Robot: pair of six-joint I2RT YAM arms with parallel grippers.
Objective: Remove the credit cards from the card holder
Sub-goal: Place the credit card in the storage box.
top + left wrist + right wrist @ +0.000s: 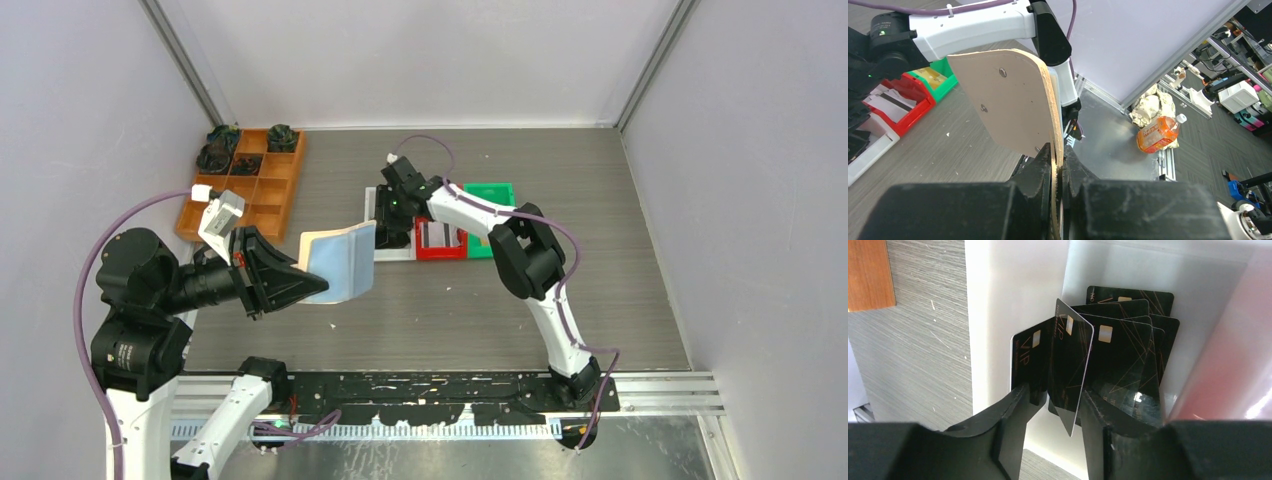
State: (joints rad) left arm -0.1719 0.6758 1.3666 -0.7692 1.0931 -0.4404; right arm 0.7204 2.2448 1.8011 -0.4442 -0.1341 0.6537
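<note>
Grey tabletop (450, 310), L fingers (1040, 170) clamped on card holder (1013, 95) — R fingers (1015, 415) parted, tilted black card (1070, 365) between

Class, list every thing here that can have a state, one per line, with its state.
card holder: held off the table, inside face showing
left fingers: shut on the card holder
right fingers: apart above the white bin
black card: on edge between the right fingers, not clamped
white bin: holds a pile of black cards
red bin: holds striped cards
</note>
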